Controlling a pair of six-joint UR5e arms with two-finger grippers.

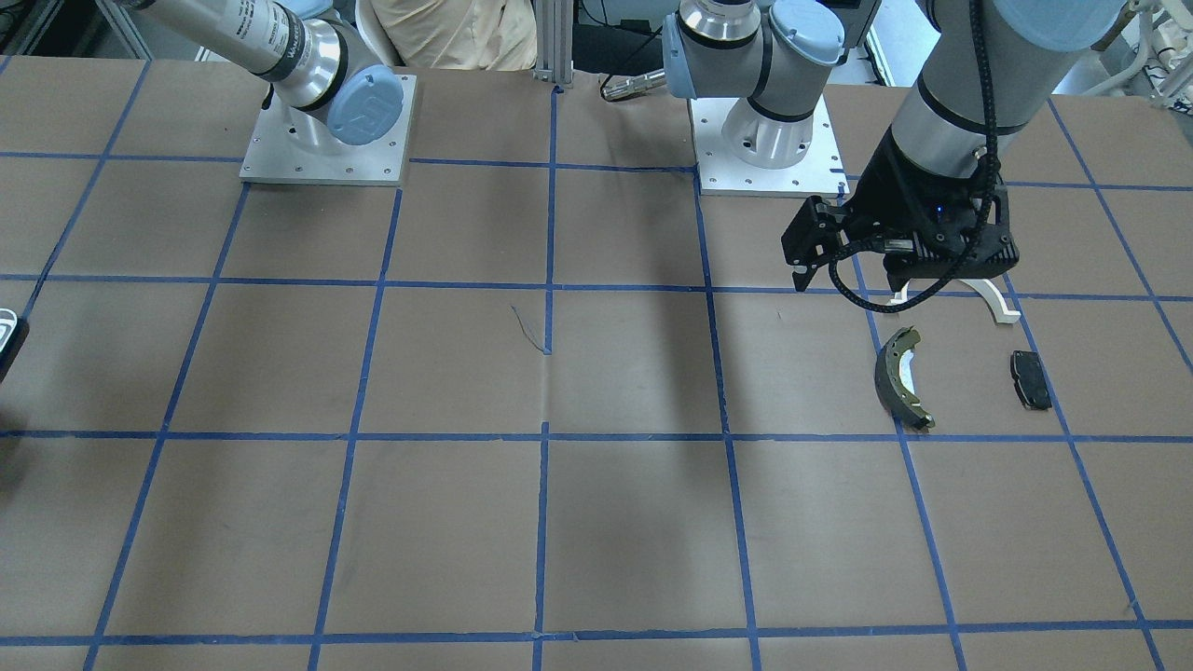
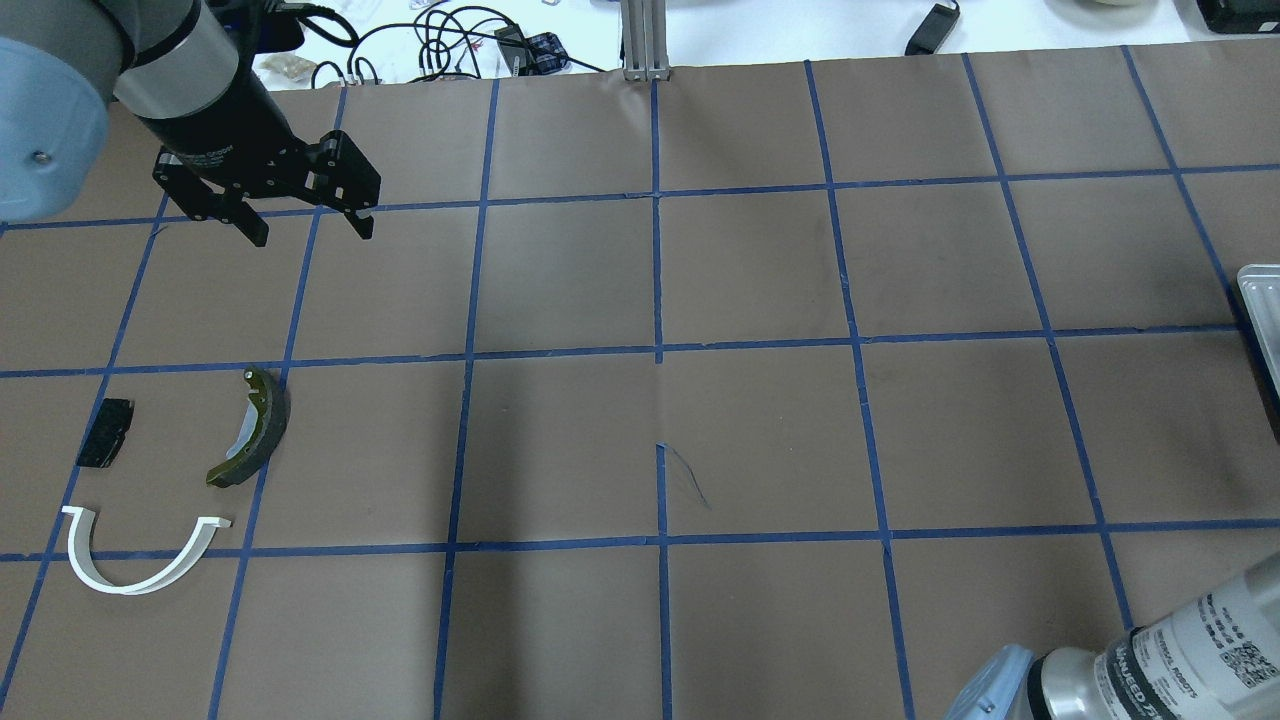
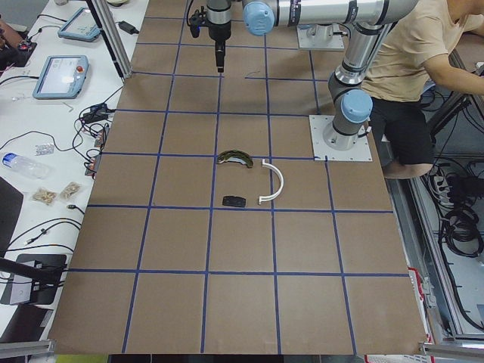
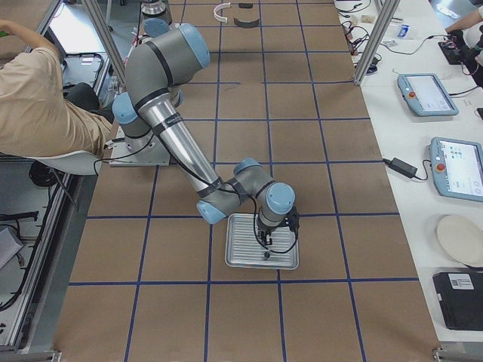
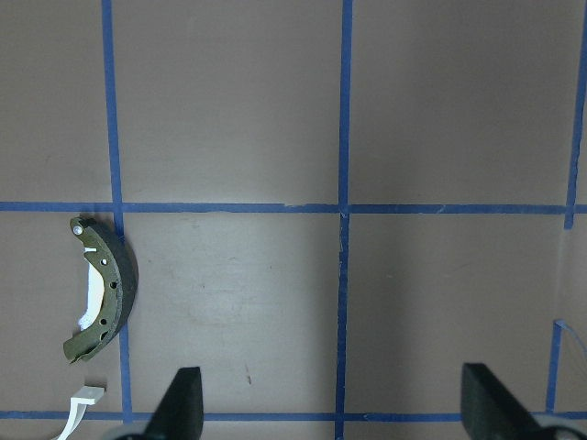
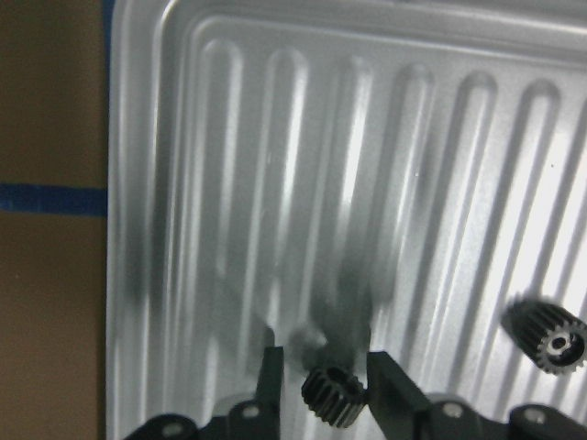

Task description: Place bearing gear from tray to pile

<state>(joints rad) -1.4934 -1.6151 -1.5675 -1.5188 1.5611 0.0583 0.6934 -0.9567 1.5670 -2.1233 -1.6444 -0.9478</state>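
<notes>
Ribbed silver tray (image 6: 229, 183) fills your right wrist view, right gripper (image 6: 316, 385) jaws around a black bearing gear (image 6: 332, 394) at bottom centre, possibly touching it, second gear (image 6: 548, 337) lower right, left gripper (image 2: 308, 220) jaws apart upper left overhead.

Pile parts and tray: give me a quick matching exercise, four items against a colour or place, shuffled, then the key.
Items
1. brake shoe
2. plastic arch
3. small pad
4. tray

Descriptions
A. white, open curve
B. ribbed metal, holds two black gears
C. olive-grey, curved, lying across a blue tape line
D. black, rectangular, flat on the paper

Pairs: 1-C, 2-A, 3-D, 4-B
</notes>
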